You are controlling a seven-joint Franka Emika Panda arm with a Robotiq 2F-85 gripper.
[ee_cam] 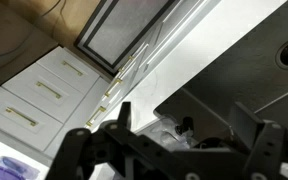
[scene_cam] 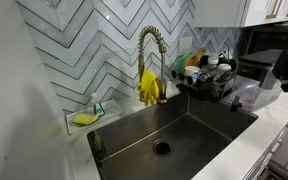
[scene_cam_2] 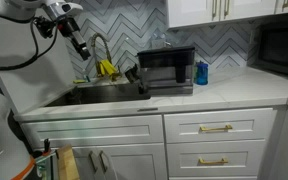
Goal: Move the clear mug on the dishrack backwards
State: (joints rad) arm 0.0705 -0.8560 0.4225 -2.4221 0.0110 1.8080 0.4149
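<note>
The black wire dishrack (scene_cam: 212, 82) stands on the counter beside the sink, crowded with pale dishes and green and yellow items; it also shows in an exterior view (scene_cam_2: 134, 76). I cannot pick out the clear mug among the dishes. My gripper (scene_cam: 284, 68) hangs above the counter's front edge, apart from the rack, and also shows in an exterior view (scene_cam_2: 77, 42). In the wrist view the gripper (ee_cam: 184, 128) is open and empty. A clear glassy object (ee_cam: 164, 130) lies below it at the sink's corner; it may be the one in an exterior view (scene_cam: 235, 99).
The steel sink (scene_cam: 164, 135) has a brass faucet (scene_cam: 149, 50) with yellow gloves (scene_cam: 150, 88) draped on it. A soap dish (scene_cam: 85, 117) sits by the wall. A black appliance (scene_cam_2: 166, 70) and a blue item (scene_cam_2: 201, 72) stand on the counter. White drawers (ee_cam: 44, 95) are below.
</note>
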